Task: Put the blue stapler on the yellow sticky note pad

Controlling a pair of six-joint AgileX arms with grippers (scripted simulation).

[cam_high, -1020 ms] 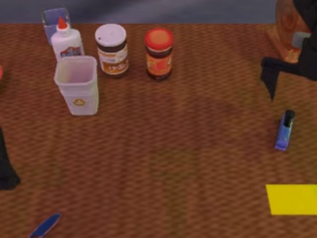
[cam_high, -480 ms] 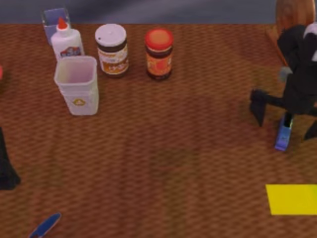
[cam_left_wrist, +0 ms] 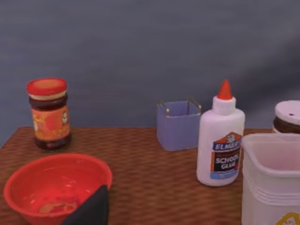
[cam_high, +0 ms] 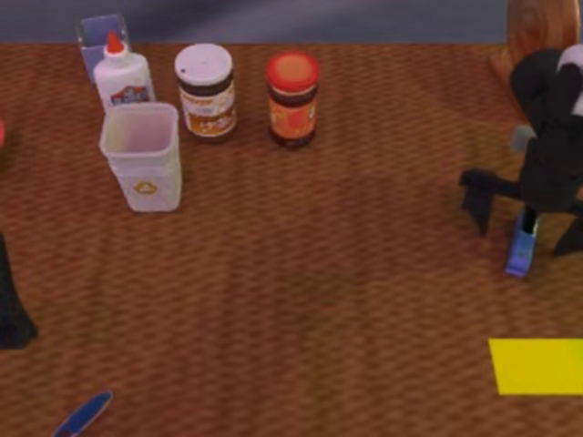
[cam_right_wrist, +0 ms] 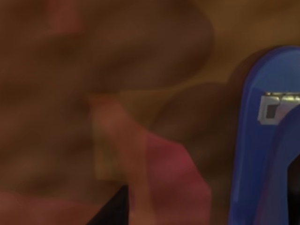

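Note:
The blue stapler (cam_high: 520,254) lies near the table's right edge, its black end tucked under my right arm. My right gripper (cam_high: 526,217) is low over it and open, one finger (cam_high: 475,195) to its left and the other at the right edge, so the jaws straddle it. In the right wrist view the stapler (cam_right_wrist: 265,159) fills the side, very close, with one dark fingertip (cam_right_wrist: 116,211) beside it. The yellow sticky note pad (cam_high: 537,366) lies flat nearer the front right corner, bare. My left gripper (cam_high: 11,314) is parked at the left edge, open.
At the back left stand a white tub (cam_high: 141,155), a glue bottle (cam_high: 122,77), a purple box (cam_high: 100,35) and two jars (cam_high: 205,91) (cam_high: 292,97). A slim blue pen (cam_high: 82,414) lies front left. A red bowl (cam_left_wrist: 56,187) sits by the left arm; a wooden object (cam_high: 528,36) stands back right.
My right arm came in from the back right and dropped over the stapler; in the last half second it only settled slightly. The stapler and the left arm have not moved.

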